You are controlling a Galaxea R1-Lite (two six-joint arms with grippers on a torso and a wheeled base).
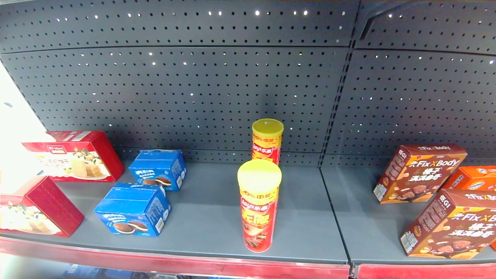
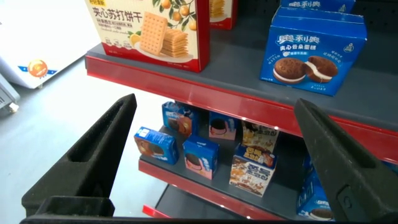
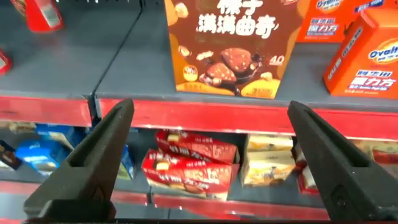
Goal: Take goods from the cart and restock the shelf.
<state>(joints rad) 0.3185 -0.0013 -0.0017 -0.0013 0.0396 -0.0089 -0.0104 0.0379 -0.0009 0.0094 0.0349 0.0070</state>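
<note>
1. Nearby, on the grey shelf (image 1: 209, 217), two blue boxes (image 1: 133, 211) and two red boxes (image 1: 73, 155) lie left of the near tube (image 1: 259, 205). Some brown boxes (image 1: 418, 172) and an orange box (image 1: 471, 177) lie to its right.
2. At the shelf's red front edge, close to the blue boxes, the left gripper (image 2: 214, 99) hangs with jaws wide apart, holding nothing.
3. Further right, before the brown boxes, the right gripper (image 3: 210, 104) is also spread and empty.
4. Both tubes stand upright mid-shelf, the far tube (image 1: 267, 141) by the back panel (image 1: 193, 97); long axis vertical, yellow lids up.
</note>
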